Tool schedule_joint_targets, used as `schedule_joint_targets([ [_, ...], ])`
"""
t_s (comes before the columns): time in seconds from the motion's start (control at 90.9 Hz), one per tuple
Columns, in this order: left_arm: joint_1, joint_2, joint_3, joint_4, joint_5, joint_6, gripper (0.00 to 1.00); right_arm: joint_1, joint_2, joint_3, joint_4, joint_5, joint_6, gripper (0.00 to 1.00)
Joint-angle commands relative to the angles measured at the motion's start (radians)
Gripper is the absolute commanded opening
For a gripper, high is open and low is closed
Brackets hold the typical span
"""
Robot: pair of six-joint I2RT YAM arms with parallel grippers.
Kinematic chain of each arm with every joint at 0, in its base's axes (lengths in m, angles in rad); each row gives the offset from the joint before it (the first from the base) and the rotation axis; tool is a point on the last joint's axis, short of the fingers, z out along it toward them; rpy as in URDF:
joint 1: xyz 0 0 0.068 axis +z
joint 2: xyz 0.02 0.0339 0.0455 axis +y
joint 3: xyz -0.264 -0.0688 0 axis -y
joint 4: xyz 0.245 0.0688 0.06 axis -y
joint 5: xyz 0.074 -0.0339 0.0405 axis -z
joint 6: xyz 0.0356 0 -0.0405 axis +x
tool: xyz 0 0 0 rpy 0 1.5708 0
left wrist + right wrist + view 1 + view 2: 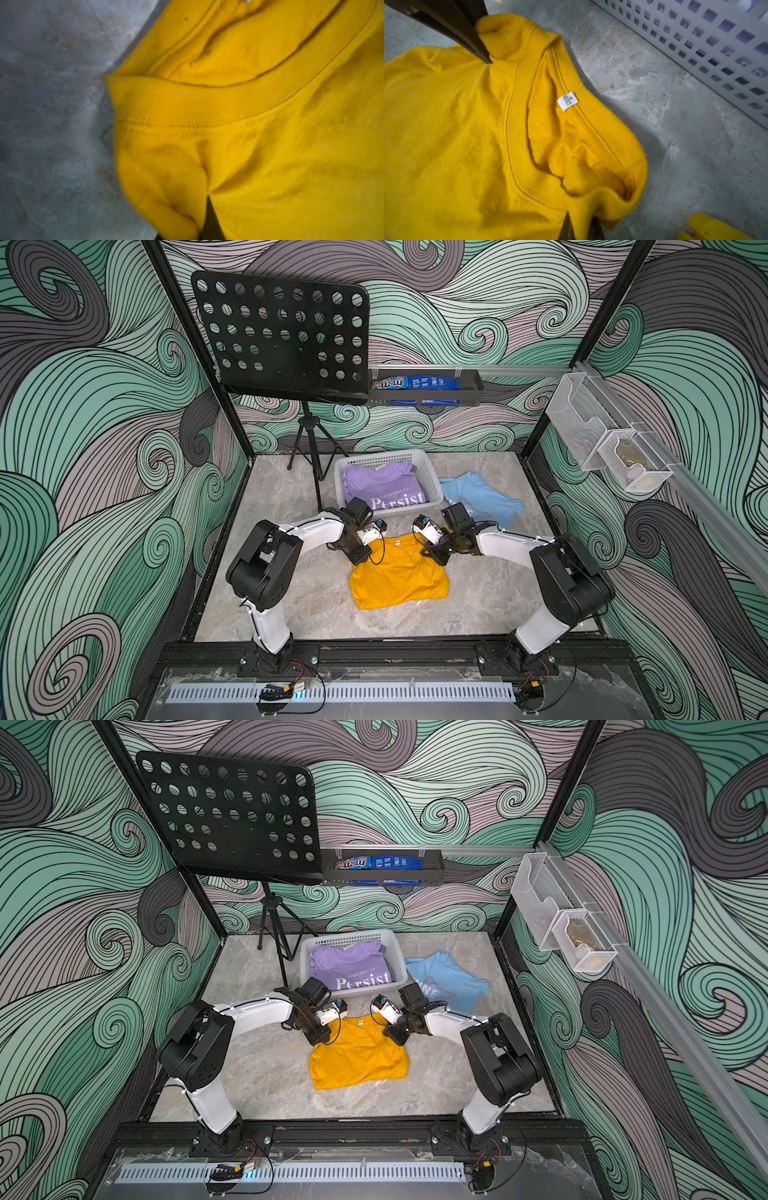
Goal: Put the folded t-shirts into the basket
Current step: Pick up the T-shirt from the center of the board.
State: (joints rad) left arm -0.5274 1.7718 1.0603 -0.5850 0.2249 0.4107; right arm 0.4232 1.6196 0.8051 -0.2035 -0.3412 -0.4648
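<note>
Both arms are down on the yellow t-shirt (397, 578). It lies on the marble tabletop (490, 593) between them, on the near side of the basket (374, 459) and not touching it. The left claw (362, 556) is pressed together on a bunched corner of cloth at one end of the collar. The right wrist camera shows its dark finger digging into that fold. The right claw (581, 223) pinches the ribbed collar at the other end, cloth squeezed between its two fingers. The size tag (568, 101) sits face up inside the neckline.

Inside the basket is the lilac t-shirt (384, 489), "Persist" print up, filling it side to side. Just beside the basket on the right, the light blue t-shirt (478, 497) lies rumpled on the tabletop, behind the right arm's wrist.

The music stand (282, 335) plants a tripod leg close to the basket's left wall, behind the left arm. A small yellow plastic piece (714, 228) rests on the tabletop near the pinched collar.

High on the back wall hangs a black tray (471, 389) with blue snack packs (432, 382). On the right wall are wire holders (598, 435).
</note>
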Motion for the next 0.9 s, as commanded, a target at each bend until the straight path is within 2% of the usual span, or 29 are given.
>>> schedule_joint_targets([
  [0.0,0.004,-0.075,0.006,-0.078,0.059,0.02,0.0,0.001,-0.092,-0.024,0.044,-0.057,-0.017,0.0],
  [0.253,0.012,-0.215,0.081,-0.231,0.154,0.045,0.0,-0.018,-0.324,-0.041,0.035,-0.151,-0.057,0.0],
  [0.462,0.016,-0.288,0.264,-0.376,0.156,0.032,0.0,-0.034,-0.452,0.047,0.047,-0.173,-0.033,0.0],
  [0.704,0.025,-0.29,0.54,-0.434,0.099,0.027,0.0,-0.083,-0.42,0.262,0.072,-0.193,0.065,0.0],
  [0.891,0.048,-0.225,0.702,-0.346,0.007,0.018,0.0,-0.101,-0.324,0.404,0.143,-0.108,0.154,0.0],
])
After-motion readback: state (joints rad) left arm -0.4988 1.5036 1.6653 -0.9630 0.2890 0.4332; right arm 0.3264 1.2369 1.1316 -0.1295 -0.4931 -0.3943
